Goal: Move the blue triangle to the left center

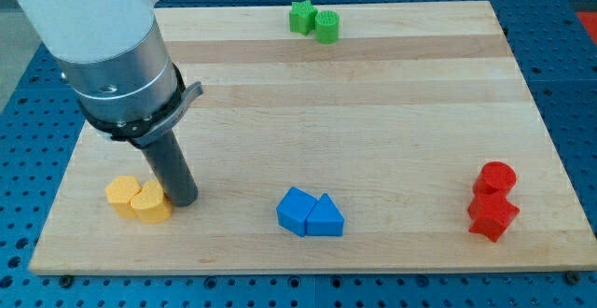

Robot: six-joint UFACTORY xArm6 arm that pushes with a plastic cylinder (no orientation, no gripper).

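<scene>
The blue triangle (326, 218) lies near the view's bottom centre on the wooden board (373, 112), touching a blue cube (296, 209) on its left. My tip (183, 201) is at the lower left, far left of the blue triangle. It stands right beside the yellow heart (149, 203), which touches a yellow hexagon (122, 193).
A green star (301, 16) and a green cylinder (327, 26) sit at the view's top centre. A red cylinder (496, 176) and a red star-like block (492, 215) sit at the lower right. The arm's wide body (112, 56) covers the upper left.
</scene>
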